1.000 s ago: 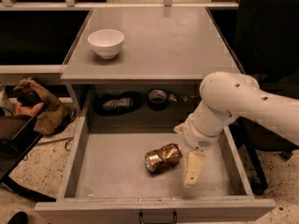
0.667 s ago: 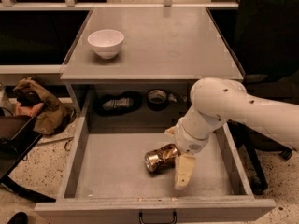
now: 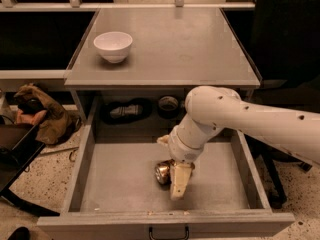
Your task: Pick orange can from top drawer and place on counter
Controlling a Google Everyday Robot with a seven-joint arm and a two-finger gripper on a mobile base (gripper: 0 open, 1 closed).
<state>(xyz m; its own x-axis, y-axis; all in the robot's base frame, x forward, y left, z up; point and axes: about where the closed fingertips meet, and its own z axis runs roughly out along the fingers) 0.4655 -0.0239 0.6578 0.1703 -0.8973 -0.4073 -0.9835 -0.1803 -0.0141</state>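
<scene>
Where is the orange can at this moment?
In the camera view, the can lies on the bottom of the open drawer, slightly right of centre, partly hidden by the gripper at its right side.

Counter: bowl; drawer: can, end effector

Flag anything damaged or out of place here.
The orange can lies on its side in the top drawer, looking crumpled, with the gripper right over it. A brown cloth heap sits dumped on the floor left of the drawer. The white bowl on the counter stands upright.
</scene>
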